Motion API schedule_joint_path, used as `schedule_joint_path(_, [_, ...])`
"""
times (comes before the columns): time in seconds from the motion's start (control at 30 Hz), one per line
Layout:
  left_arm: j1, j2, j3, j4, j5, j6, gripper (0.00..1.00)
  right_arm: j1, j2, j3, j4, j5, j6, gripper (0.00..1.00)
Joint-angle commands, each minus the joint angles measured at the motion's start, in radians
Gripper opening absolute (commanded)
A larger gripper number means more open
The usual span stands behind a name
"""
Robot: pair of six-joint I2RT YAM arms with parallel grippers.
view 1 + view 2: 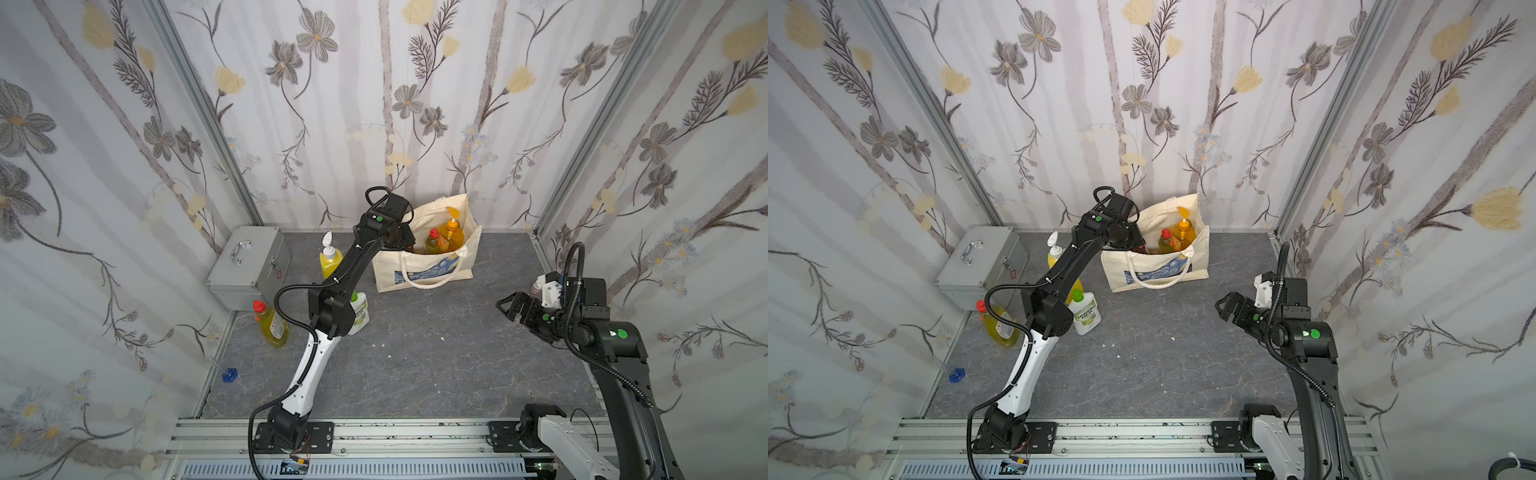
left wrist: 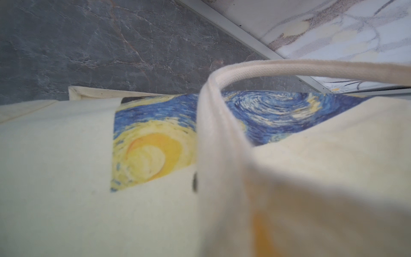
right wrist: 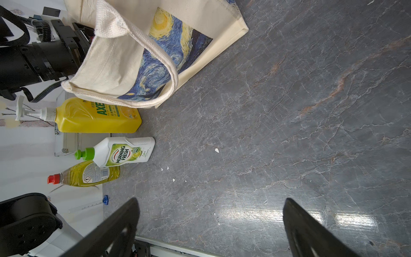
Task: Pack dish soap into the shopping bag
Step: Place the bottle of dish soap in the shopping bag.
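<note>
The shopping bag (image 1: 424, 274) (image 1: 1158, 270) stands open at the back of the grey floor. Inside it I see an orange pump bottle (image 1: 454, 232) and a yellow-green red-capped bottle (image 1: 434, 241), plus a dark red sliver (image 1: 1142, 249) by its left wall. My left gripper (image 1: 402, 240) dips over the bag's left rim. Its fingers are hidden, and the left wrist view is filled by bag cloth (image 2: 55, 178). A yellow pump bottle (image 1: 330, 257) (image 3: 97, 115), a white green-capped bottle (image 1: 359, 309) (image 3: 124, 152) and a yellow-green bottle (image 1: 272, 326) (image 3: 89, 173) stand left of the bag. My right gripper (image 1: 505, 307) (image 3: 211, 202) hovers open and empty at the right.
A silver metal case (image 1: 249, 266) sits in the back left corner. A small blue object (image 1: 229, 375) lies by the left wall. White crumbs (image 1: 442, 337) dot the floor. The left arm's elbow (image 1: 328, 311) hangs over the white bottle.
</note>
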Motion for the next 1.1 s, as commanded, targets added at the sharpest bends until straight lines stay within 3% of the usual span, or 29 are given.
schedule_joint_path(0.0, [-0.003, 0.0, 0.008, 0.092, 0.047, -0.007, 0.37, -0.002, 0.008, 0.003, 0.001, 0.007, -0.012, 1.0])
schedule_joint_path(0.2, [-0.003, -0.012, 0.008, 0.104, 0.07, -0.009, 0.51, -0.003, 0.014, -0.002, 0.01, 0.001, -0.011, 1.0])
schedule_joint_path(0.43, [-0.005, -0.035, 0.008, 0.123, 0.086, -0.022, 0.75, -0.005, 0.016, -0.009, 0.018, -0.004, -0.008, 1.0])
schedule_joint_path(0.93, [-0.005, -0.036, 0.007, 0.207, 0.219, -0.09, 0.99, -0.005, 0.016, -0.016, 0.025, -0.026, -0.008, 1.0])
schedule_joint_path(1.07, [-0.006, -0.068, 0.006, 0.153, 0.165, -0.078, 1.0, -0.005, 0.014, -0.025, 0.042, -0.037, 0.006, 1.0])
